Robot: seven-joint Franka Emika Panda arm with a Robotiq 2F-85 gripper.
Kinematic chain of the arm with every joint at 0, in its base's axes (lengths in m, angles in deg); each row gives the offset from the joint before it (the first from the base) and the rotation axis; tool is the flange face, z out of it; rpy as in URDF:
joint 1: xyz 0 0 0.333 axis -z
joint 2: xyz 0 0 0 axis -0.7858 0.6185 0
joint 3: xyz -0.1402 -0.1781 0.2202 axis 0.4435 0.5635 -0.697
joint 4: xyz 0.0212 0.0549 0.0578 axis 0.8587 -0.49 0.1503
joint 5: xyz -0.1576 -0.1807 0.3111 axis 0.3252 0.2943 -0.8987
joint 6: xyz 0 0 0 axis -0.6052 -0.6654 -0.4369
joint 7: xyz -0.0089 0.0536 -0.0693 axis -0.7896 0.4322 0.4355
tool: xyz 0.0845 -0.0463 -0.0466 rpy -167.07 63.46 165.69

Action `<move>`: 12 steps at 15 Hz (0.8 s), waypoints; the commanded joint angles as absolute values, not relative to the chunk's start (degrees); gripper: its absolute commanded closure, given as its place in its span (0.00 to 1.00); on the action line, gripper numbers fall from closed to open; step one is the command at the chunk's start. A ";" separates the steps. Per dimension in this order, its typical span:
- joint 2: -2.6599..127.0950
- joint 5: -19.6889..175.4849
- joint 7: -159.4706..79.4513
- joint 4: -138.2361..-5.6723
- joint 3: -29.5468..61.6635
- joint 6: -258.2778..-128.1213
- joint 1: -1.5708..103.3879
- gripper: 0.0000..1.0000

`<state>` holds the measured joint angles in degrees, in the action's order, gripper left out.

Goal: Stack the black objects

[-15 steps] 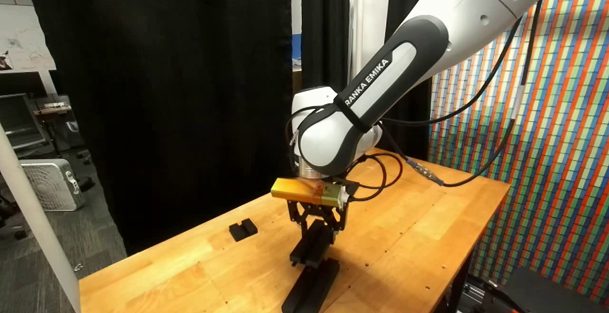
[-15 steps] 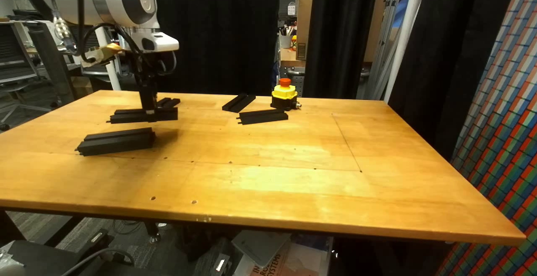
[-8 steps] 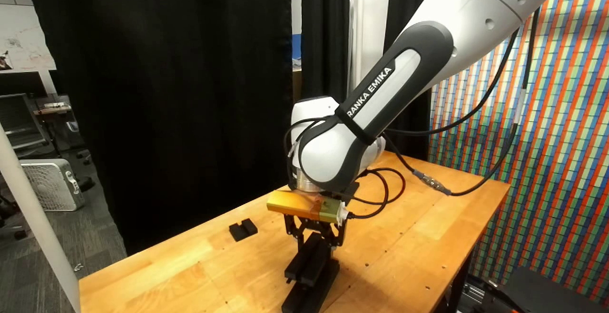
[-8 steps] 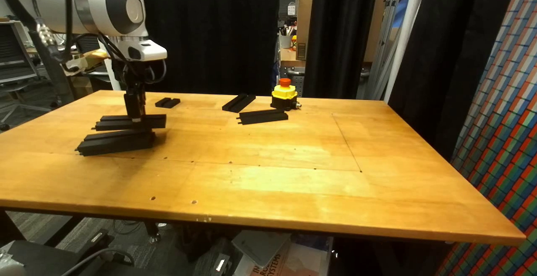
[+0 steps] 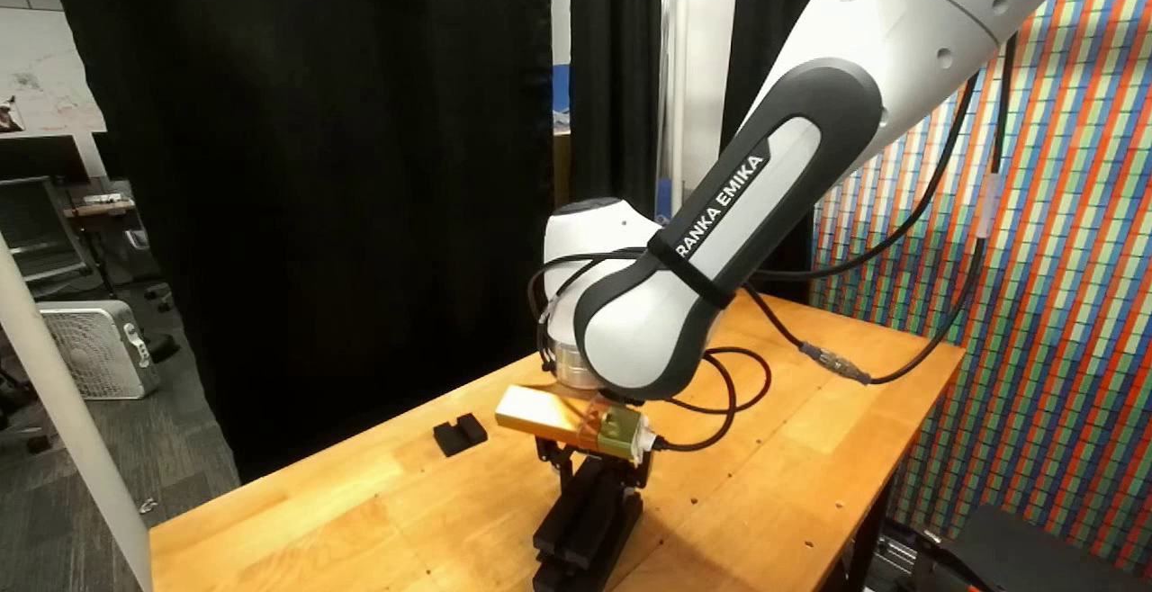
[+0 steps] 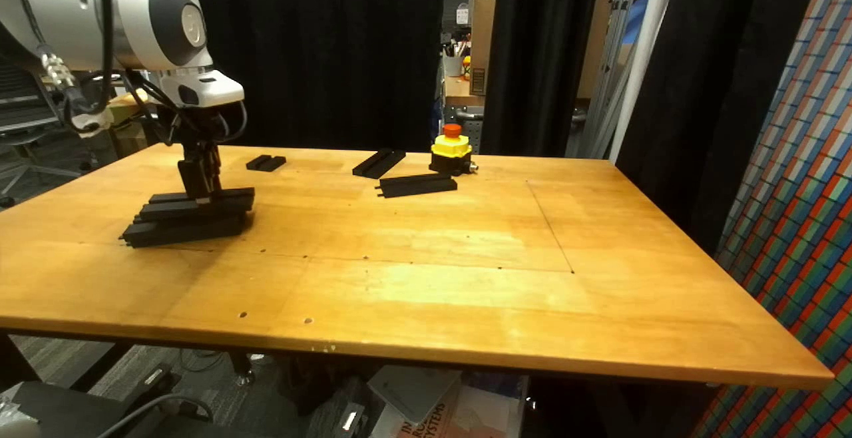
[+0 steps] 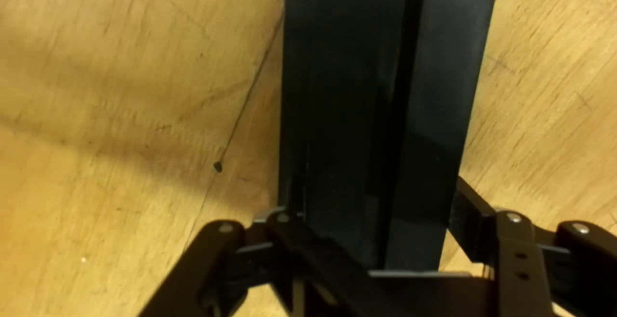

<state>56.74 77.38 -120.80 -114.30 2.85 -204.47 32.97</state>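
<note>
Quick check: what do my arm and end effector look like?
Rounded, glossy white arm with dark grey trim, white "RANKA EMIKA" lettering, a black strap and thin black cables; black, jointed end effector beneath a rectangular gold-and-olive box.

Forearm (image 5: pixel 765 180) slants down from the upper right in an exterior view, wrist (image 6: pixel 214 92) bent at its low end, pincer (image 7: pixel 378 204) pointing down, jaws partway apart and opposed, clamped inward in a two-sided grip.
</note>
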 commanded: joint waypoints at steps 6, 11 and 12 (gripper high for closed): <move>54.09 83.36 -129.12 -116.95 2.53 -206.38 30.75 0.54; 53.58 81.23 -127.41 -117.52 1.52 -206.66 31.29 0.54; 53.51 80.91 -127.18 -117.65 1.39 -206.80 31.41 0.54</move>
